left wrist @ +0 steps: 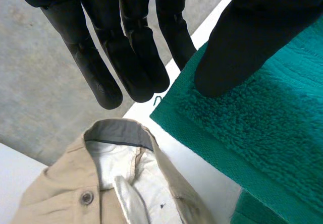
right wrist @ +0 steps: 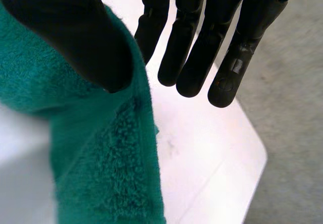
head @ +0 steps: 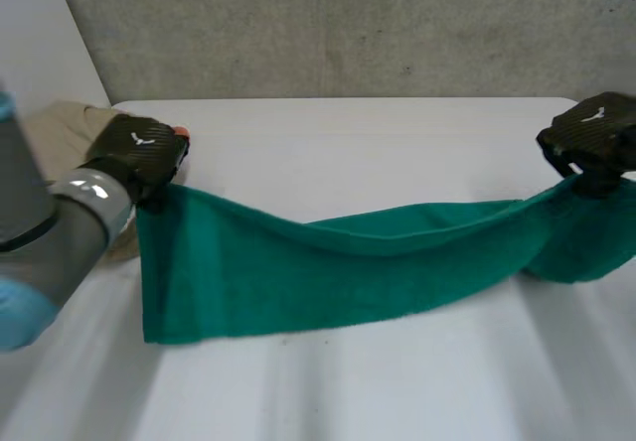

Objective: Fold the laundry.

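Observation:
A green towel hangs stretched between my two hands above the white table, sagging in the middle with its lower edge near the tabletop. My left hand holds the towel's upper left corner. In the left wrist view the thumb presses on the towel, which is pinched against the side of the straight fingers. My right hand holds the towel's upper edge, where the cloth bunches below it. There the thumb clamps the towel beside the straight fingers.
A beige garment with a button and a grey-lined waistband lies at the table's left edge, just behind my left hand. The table's right corner is below my right hand, with concrete floor beyond it.

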